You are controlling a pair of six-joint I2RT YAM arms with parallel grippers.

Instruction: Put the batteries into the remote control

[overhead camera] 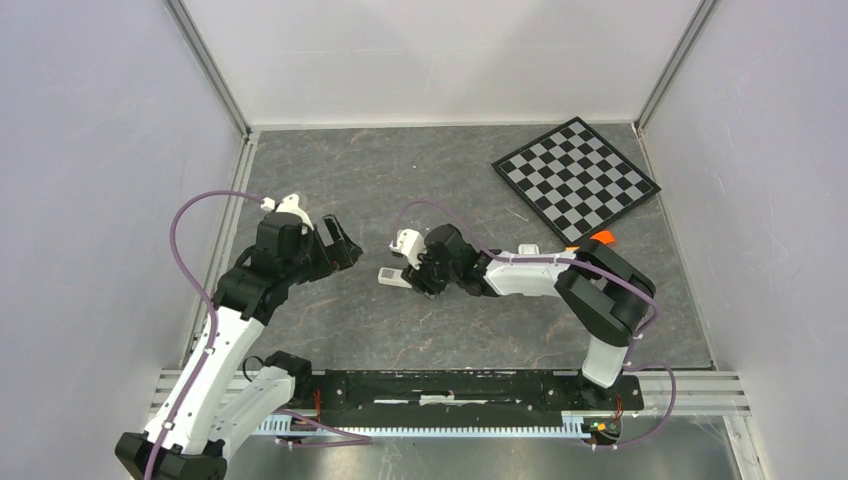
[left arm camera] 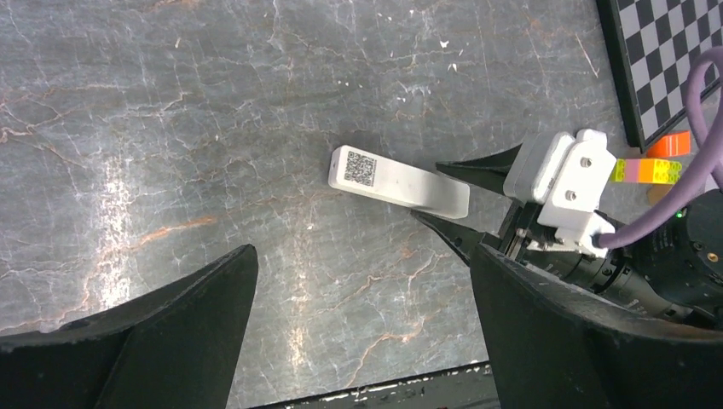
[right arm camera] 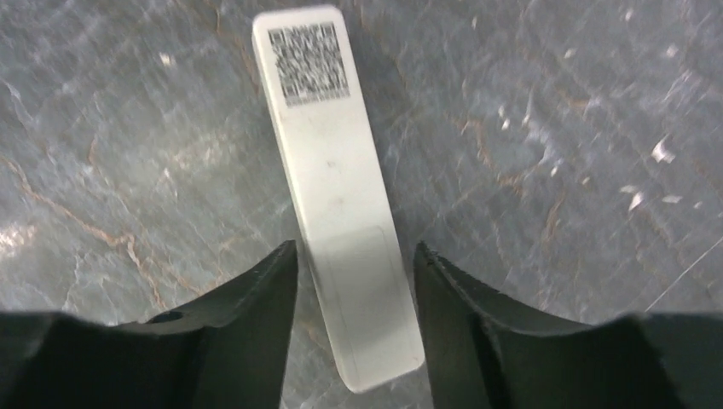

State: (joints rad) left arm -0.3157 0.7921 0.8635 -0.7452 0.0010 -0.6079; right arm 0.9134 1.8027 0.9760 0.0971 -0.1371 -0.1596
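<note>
The remote control (right arm camera: 337,196) is a slim white bar with a QR code at its far end, lying flat on the grey marbled table (overhead camera: 330,330). My right gripper (right arm camera: 355,248) straddles its near end, one finger on each side with a narrow gap on both, so it is open and not gripping. In the top view the remote (overhead camera: 392,277) pokes out left of the right gripper (overhead camera: 410,281). My left gripper (overhead camera: 345,245) hovers wide open to the remote's left, holding nothing. The left wrist view shows the remote (left arm camera: 396,181) ahead of its fingers. The batteries are out of view.
A black-and-white checkerboard (overhead camera: 575,178) lies at the back right. An orange object (overhead camera: 603,238) sits near it, behind the right arm, and small coloured blocks (left arm camera: 648,170) show in the left wrist view. White walls enclose the table on three sides.
</note>
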